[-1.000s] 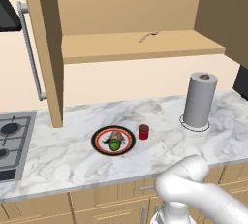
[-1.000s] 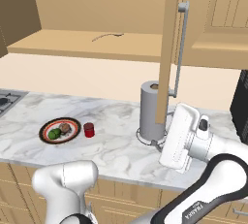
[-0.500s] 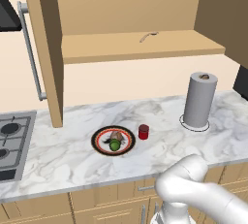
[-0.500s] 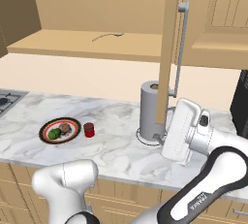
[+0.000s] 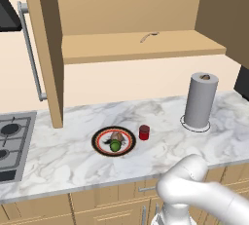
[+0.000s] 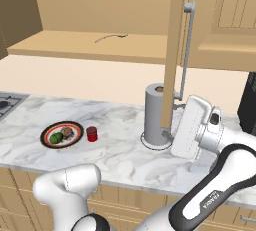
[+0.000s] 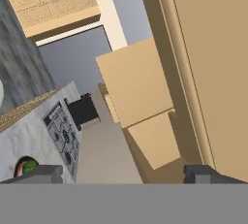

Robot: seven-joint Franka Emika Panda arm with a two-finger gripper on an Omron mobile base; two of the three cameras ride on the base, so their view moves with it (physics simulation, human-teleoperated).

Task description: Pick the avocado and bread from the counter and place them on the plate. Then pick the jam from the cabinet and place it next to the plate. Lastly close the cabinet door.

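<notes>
The marble counter point(image 5: 73, 158) carries the plate point(image 5: 99, 139), the jam point(image 5: 144, 132) just at its 3 o'clock, and a paper-towel roll point(image 5: 200, 100).

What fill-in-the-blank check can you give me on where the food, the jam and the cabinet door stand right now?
1. The avocado and the bread both lie on the ____.
2. The jam stands on the counter, beside the plate and ____ the cabinet.
3. The cabinet door next to the paper-towel roll is ____.
Missing words: plate; outside; open
</notes>
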